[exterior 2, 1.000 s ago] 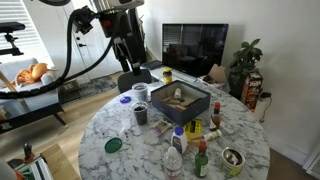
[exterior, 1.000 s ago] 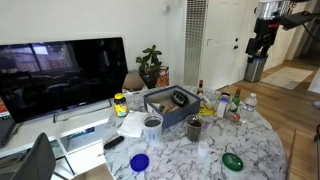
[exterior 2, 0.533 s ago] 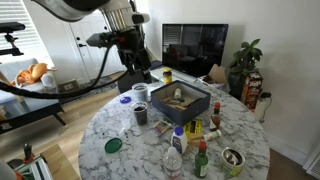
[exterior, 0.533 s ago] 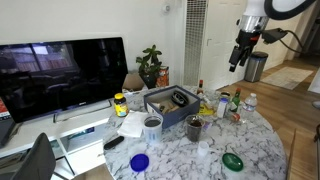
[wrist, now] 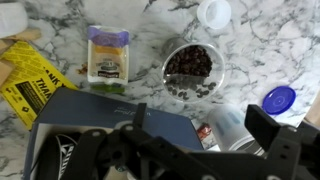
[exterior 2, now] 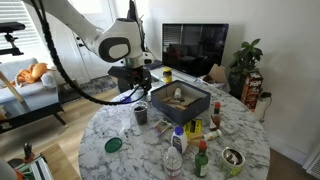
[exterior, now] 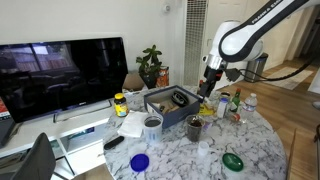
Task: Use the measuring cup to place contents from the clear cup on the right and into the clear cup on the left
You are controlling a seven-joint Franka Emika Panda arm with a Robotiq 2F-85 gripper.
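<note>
A clear cup with dark contents [wrist: 190,65] stands on the marble table and shows in both exterior views [exterior: 194,127] [exterior 2: 141,113]. A second clear cup [wrist: 225,125], seemingly empty, stands between it and a blue lid [wrist: 280,98], and appears in both exterior views [exterior: 152,125] [exterior 2: 140,93]. A small white round cup [wrist: 213,12], which I take for the measuring cup, sits beside the filled cup. My gripper [wrist: 205,135] hangs open above the dark box and the empty cup, holding nothing [exterior: 207,88] [exterior 2: 140,84].
A dark blue box [wrist: 100,120] with items inside fills the table's middle [exterior: 170,100]. A packet [wrist: 108,55], a yellow paper [wrist: 35,80], a green lid [exterior: 232,160] and several bottles [exterior: 237,103] lie around. A TV [exterior: 60,75] stands behind.
The arm has swung down from high above the room to hang low over the box on the table. The jaws stayed open.
</note>
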